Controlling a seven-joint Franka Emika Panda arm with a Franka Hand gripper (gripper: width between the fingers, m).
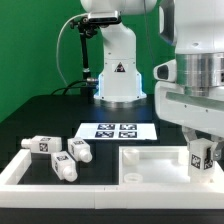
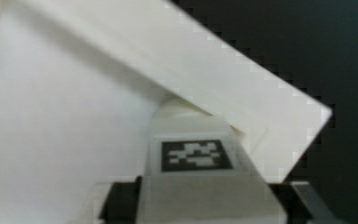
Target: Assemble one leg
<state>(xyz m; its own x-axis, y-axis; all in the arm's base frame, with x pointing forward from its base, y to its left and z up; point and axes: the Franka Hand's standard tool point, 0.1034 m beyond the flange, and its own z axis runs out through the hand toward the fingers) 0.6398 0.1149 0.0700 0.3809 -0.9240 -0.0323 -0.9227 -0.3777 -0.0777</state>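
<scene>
Gripping: your gripper (image 1: pixel 199 160) pinches a small white plastic leg post with a black-and-white tag (image 1: pixel 199 155), upright.
Position: that leg sits at a corner of the large white square rimmed tray piece (image 1: pixel 150 165).
Spares: three white tagged legs (image 1: pixel 62 155) lie on the black bench (image 1: pixel 40 115).

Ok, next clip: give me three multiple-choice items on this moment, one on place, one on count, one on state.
1. Where is the held leg?
A. on the white tray-like piece
B. on the marker board
C. beside the robot's base

2. How many loose legs lie at the exterior view's left?
A. one
B. three
C. five

3. The gripper is:
A. open, empty
B. shut on the leg
C. out of view

Answers: 1 A, the leg stands in the tray's corner. 2 B, three tagged posts lie together. 3 B, the fingers flank the tagged leg in the wrist view.
</scene>
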